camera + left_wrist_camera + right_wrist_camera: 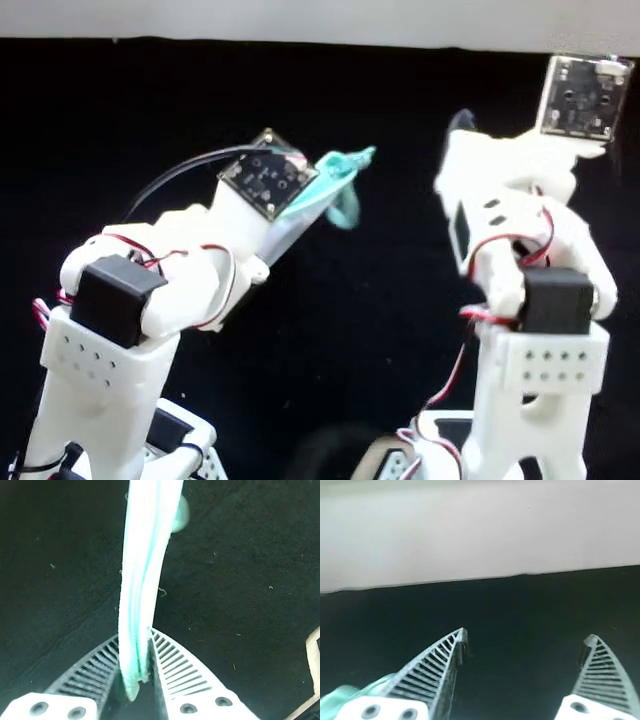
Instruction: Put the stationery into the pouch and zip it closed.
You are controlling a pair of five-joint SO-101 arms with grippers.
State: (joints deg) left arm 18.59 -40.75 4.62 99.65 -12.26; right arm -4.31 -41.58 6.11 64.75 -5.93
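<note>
A pale teal pouch (pixel 145 570) hangs edge-on from my left gripper (pixel 140 675), which is shut on its lower end. In the high view the same pouch (pixel 335 185) sticks out past the left arm, lifted above the black table. My right gripper (pixel 525 642) is raised at the right side, open, with nothing between its fingers. A teal corner of the pouch (pixel 340 697) shows beside the right gripper's finger.
The black tabletop (pixel 380 320) spreads between the two arm bases. A white wall (pixel 480 525) rises behind the table's far edge. A pale object's edge (pixel 314 655) shows at the border of the left wrist view.
</note>
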